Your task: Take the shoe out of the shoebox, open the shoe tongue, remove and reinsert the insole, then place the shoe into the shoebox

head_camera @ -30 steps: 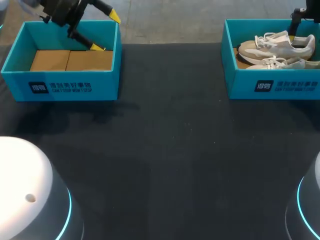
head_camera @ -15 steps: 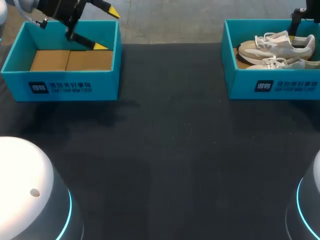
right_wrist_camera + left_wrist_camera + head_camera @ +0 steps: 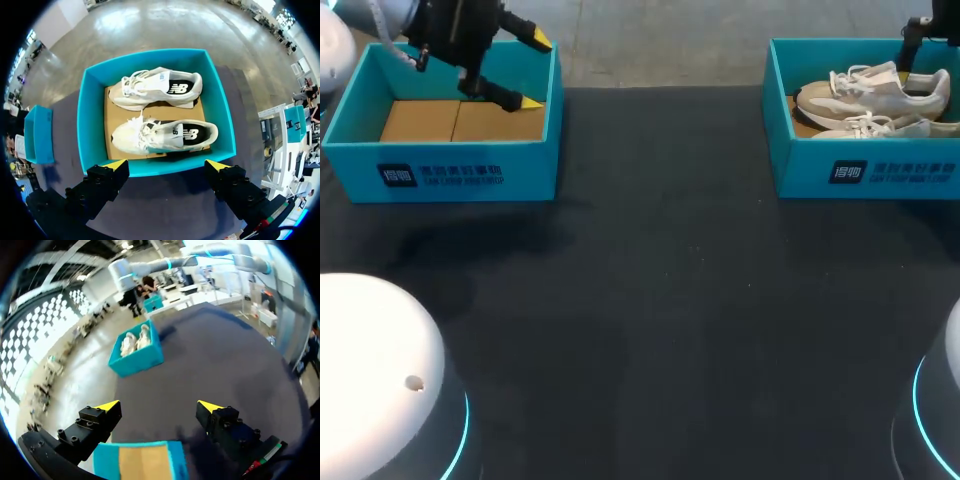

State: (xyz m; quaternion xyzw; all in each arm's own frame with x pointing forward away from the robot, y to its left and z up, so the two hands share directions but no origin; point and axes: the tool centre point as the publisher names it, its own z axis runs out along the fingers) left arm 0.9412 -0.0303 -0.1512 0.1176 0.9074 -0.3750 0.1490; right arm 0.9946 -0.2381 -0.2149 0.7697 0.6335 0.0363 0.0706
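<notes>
Two white sneakers lie side by side in the teal shoebox at the table's far right; one shoe is farther from the gripper, the other shoe nearer. My right gripper hangs open above this box's near wall, holding nothing. In the head view only part of the right arm shows, over the box's back edge. My left gripper stands open and holding nothing over the right end of a second teal box at the far left. That second box holds only a cardboard liner.
Dark cloth covers the table between the two boxes. White robot bases with blue rings sit at the near left corner and near right corner.
My left gripper has shifted slightly left and lower over the liner-only box, turning a lot. The right arm and the shoes have not moved.
</notes>
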